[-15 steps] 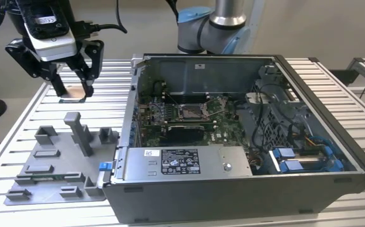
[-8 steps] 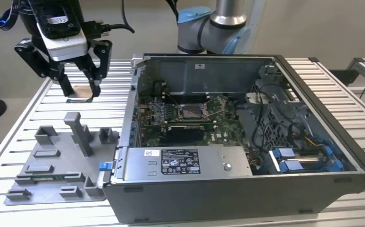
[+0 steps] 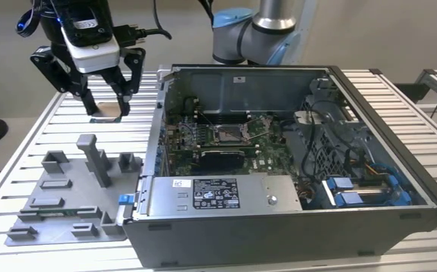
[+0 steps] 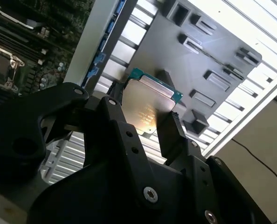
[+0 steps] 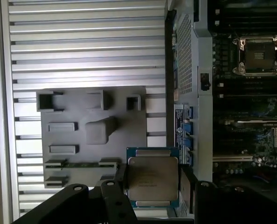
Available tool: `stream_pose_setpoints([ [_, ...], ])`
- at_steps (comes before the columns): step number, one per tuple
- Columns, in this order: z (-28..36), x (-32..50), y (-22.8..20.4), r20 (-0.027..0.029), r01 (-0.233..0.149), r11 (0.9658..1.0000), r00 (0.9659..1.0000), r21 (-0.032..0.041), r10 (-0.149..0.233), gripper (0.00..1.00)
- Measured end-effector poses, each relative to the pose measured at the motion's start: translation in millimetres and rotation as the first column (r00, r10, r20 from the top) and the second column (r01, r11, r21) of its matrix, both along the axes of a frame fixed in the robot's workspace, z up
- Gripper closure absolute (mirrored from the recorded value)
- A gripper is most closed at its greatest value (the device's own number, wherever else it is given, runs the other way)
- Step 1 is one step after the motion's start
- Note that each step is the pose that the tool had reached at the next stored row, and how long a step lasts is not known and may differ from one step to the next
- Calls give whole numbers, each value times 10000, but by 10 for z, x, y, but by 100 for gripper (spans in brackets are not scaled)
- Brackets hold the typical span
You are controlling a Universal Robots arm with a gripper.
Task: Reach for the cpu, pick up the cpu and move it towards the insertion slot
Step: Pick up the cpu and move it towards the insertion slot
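Note:
My gripper (image 3: 107, 112) hangs above the slatted table, to the exterior view's left of the open computer case, and is shut on the cpu (image 3: 106, 118). In both wrist views the cpu (image 5: 152, 179) (image 4: 148, 100) is a flat square chip with a silvery top and a green edge, pinched on two opposite sides by the black fingers (image 5: 187, 186). The insertion slot (image 3: 229, 134) (image 5: 259, 55) is a metal-framed square socket on the green motherboard inside the case, well off to the exterior view's right of the gripper and lower.
A grey plastic tray (image 3: 59, 224) (image 5: 92, 126) with upright blocks lies on the table below the gripper. The case's near wall (image 3: 226, 195) and upper rim (image 3: 249, 68) surround the motherboard. The arm's base (image 3: 260, 28) stands behind the case.

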State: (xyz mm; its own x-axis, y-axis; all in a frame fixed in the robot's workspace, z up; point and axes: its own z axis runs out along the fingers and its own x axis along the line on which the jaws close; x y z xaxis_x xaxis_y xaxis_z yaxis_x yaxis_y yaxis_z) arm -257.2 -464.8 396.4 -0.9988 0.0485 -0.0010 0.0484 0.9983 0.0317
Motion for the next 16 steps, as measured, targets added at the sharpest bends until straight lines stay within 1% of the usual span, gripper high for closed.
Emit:
stream_pose_setpoints([
  [16, 0, 314, 0, 0, 0, 10000, 10000, 0, 0, 100],
])
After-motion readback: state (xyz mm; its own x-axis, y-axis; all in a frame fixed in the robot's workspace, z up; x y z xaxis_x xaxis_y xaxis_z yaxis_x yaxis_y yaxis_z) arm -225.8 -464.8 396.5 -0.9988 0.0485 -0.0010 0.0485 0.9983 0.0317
